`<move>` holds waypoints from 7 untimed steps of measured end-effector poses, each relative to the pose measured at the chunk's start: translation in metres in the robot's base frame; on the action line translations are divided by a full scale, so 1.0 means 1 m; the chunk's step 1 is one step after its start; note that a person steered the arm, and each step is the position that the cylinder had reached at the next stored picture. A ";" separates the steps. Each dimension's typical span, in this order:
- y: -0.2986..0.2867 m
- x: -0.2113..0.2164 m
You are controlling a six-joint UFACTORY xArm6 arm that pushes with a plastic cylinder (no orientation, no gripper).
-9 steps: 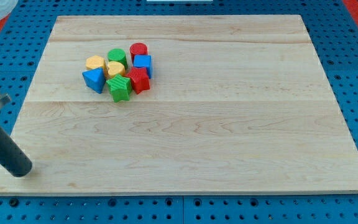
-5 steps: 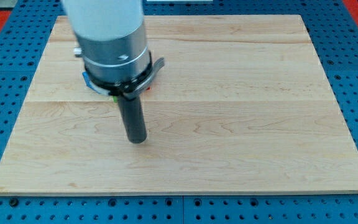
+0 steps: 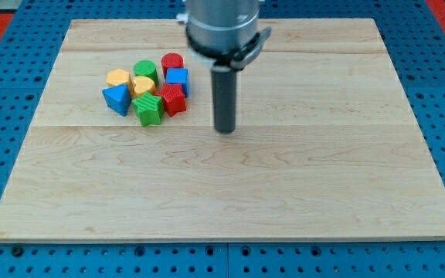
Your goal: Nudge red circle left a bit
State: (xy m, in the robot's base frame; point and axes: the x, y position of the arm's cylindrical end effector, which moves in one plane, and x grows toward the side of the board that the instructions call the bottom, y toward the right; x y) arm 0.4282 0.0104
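The red circle [image 3: 172, 62] stands at the upper right of a tight cluster of blocks on the wooden board [image 3: 230, 177], upper left area. It touches the blue block [image 3: 178, 78] below it and the green circle [image 3: 145, 70] to its left. My tip [image 3: 224, 130] rests on the board to the right of the cluster and below the red circle's level, apart from every block.
The cluster also holds a red star-like block [image 3: 172, 100], a green star-like block [image 3: 149, 110], a blue triangle [image 3: 117, 99], a yellow heart [image 3: 142, 85] and an orange-yellow block [image 3: 117, 78]. The arm's grey body [image 3: 221, 27] hangs over the board's top edge.
The rod swept from the board's lower left corner past the cluster to the right and up. It now stands right of the blocks. The blocks have not moved.
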 end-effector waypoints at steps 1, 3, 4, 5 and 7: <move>0.007 -0.049; -0.002 -0.092; -0.040 -0.128; -0.099 -0.142; -0.137 -0.106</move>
